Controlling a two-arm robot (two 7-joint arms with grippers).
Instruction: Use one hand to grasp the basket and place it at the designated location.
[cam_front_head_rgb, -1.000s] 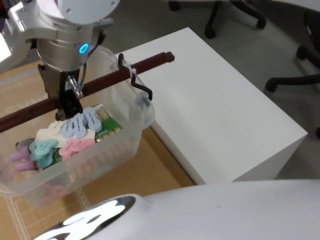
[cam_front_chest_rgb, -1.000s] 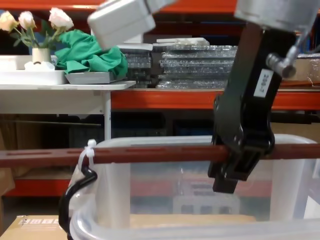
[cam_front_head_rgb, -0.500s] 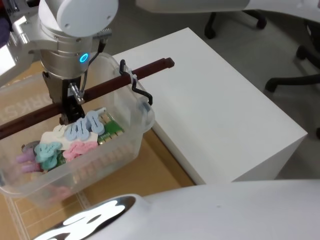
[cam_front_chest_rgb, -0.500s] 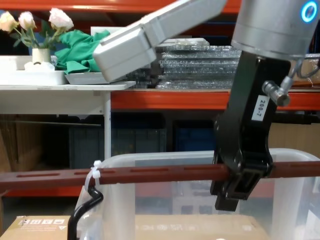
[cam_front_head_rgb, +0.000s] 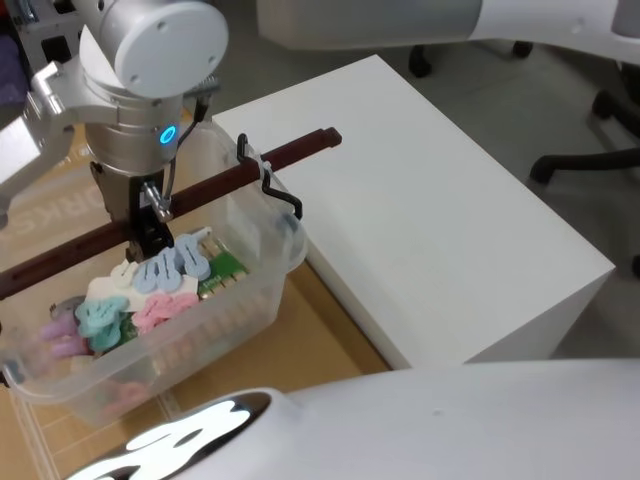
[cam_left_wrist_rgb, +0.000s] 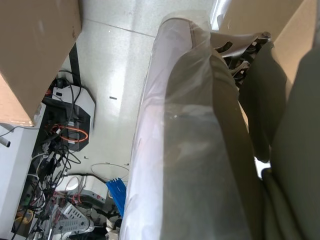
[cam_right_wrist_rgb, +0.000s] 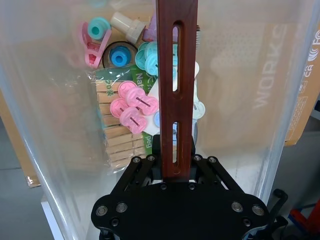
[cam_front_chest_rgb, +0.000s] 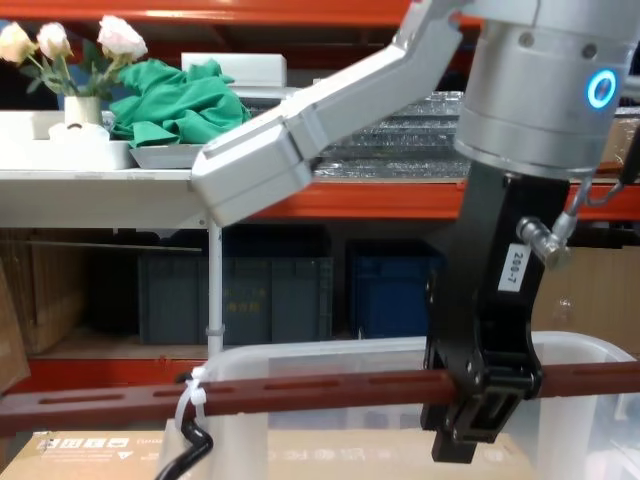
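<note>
Currently fingers (cam_front_chest_rgb: 462, 440) of R gripper (cam_front_chest_rgb: 485, 395) clamped tight on wooden handle (cam_front_head_rgb: 290, 155) mid-bar, w/ basket (cam_front_head_rgb: 230, 300) hanging just below.

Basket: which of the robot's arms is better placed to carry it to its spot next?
Right. The right gripper has its fingers shut around the wooden handle of the basket, so it should be able to move it without a fresh grasp.
</note>
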